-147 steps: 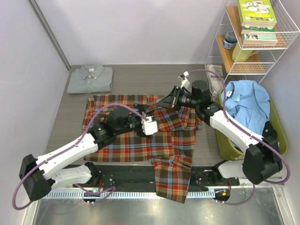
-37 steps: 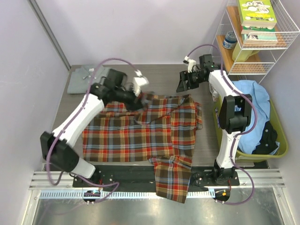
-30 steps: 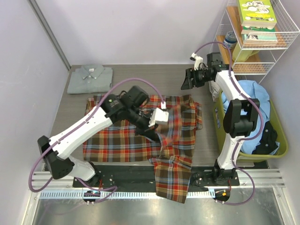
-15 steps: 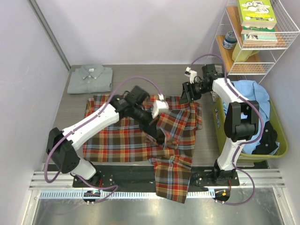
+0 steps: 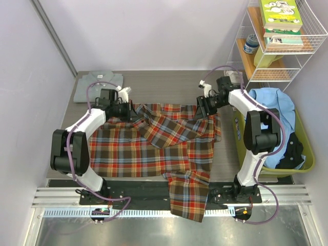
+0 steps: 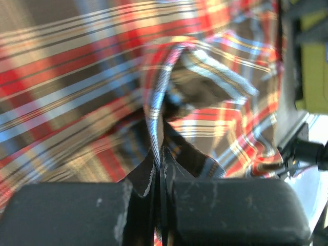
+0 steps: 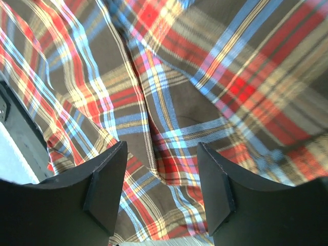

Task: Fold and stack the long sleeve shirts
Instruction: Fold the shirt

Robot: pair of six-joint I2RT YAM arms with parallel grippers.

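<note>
Grey table: plaid shirt spread mid-table, pale grey shirt folded in the far-left corner, I'd guess as the stack base. Left pincer is clamped on a plaid fold, probably to pull it over. Right pincer hangs wide over the shirt's far-right corner.

White arm links, black joints, purple cables, scuffed black fingers.

Two collared cloth shirts are counted on the grey bench: one red-orange, brown and blue plaid flannel shirt and one folded pale grey shirt. One olive-green plastic basket, one light blue garment and one white wire rack are seen. Two black grippers are counted: the left gripper and the right gripper.
</note>
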